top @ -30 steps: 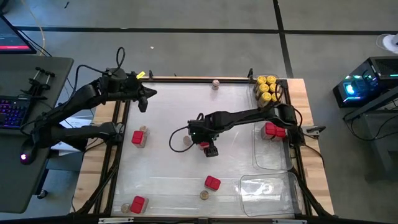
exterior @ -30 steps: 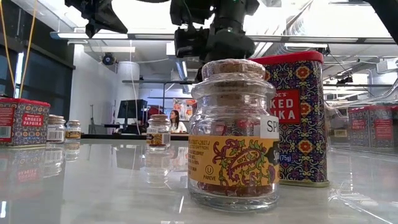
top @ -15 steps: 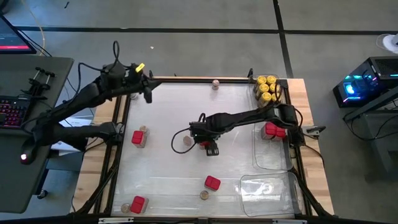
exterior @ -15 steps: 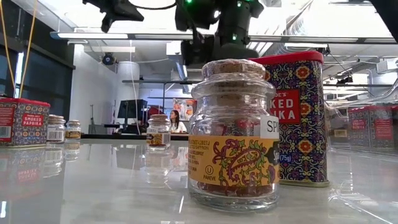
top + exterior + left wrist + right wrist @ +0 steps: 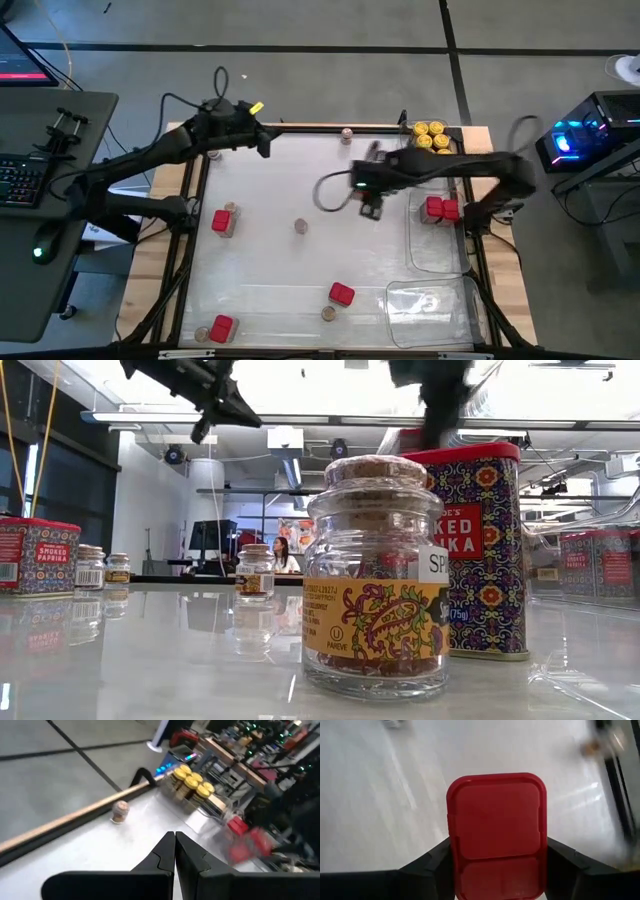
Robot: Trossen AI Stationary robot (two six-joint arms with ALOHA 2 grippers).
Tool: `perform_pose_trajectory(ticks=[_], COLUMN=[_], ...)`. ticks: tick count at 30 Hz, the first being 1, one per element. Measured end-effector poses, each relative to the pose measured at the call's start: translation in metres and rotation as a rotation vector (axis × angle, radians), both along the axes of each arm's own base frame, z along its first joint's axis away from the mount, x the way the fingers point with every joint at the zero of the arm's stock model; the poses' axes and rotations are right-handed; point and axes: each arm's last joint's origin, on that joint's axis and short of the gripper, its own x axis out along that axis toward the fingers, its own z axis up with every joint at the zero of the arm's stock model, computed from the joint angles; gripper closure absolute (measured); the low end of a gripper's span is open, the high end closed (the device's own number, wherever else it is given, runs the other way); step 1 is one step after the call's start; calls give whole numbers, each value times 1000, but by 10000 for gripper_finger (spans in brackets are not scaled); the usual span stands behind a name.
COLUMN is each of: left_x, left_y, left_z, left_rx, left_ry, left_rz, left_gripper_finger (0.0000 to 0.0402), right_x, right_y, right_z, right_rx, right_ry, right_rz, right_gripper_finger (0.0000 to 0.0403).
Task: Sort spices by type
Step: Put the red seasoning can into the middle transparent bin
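Note:
My right gripper (image 5: pixel 372 208) hangs over the table's middle right, shut on a red tin (image 5: pixel 495 820). My left gripper (image 5: pixel 174 846) is shut on nothing and hovers by the far left edge (image 5: pixel 262 146). Other red tins stand at the left (image 5: pixel 222 221), near the front (image 5: pixel 342 294) and at the front left (image 5: pixel 221 327). Cork-topped jars stand at the far edge (image 5: pixel 346 135), mid-table (image 5: pixel 300 226) and near the front (image 5: pixel 327 313). Yellow-lidded jars (image 5: pixel 428 137) crowd the far right corner. In the low view a cork jar (image 5: pixel 378 575) stands before a red tin (image 5: pixel 480 550). My right gripper pinches the red tin between its two fingers, one on each of two opposite sides (image 5: pixel 454 847) just below the lid. The fingers (image 5: pixel 432 865) come steeply from above. The tin is lifted clear of the table, upright, its lid facing up at the wrist.
A clear tray (image 5: pixel 455 225) at the right holds red tins (image 5: pixel 440 208). A second clear tray (image 5: pixel 430 305) lies at the front right. A raised frame (image 5: pixel 300 127) runs round the table. A keyboard desk (image 5: pixel 30 170) stands beyond the left side.
My right gripper has taken hold of the red tin at mid-table, lifted it clear and carried it toward the right and far edges, rolling as it went. The cork jar beside it stayed put. My left gripper, still shut, has moved along the far edge toward the right.

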Motion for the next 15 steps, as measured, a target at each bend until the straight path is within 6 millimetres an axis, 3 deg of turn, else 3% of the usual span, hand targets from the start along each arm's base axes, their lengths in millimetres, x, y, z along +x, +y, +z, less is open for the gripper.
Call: perform_pose_trajectory(ticks=[4, 7, 11, 15], left_x=[11, 17, 21, 21], left_y=[1, 0, -2, -2], left_z=[-4, -4, -1, -1], left_rx=[-16, -3, 15, 39], left_ry=[-21, -51, -81, -75], left_rz=[-71, -98, -115, -125], left_gripper_finger=[401, 401, 401, 401], right_x=[-71, -112, -141, -153], right_y=[8, 14, 20, 26], right_z=[5, 7, 5, -9], right_rx=[28, 103, 238, 335], right_ry=[-64, -173, -264, -119], right_rz=[-313, -566, -815, -1012], right_gripper_finger=[193, 193, 193, 193])
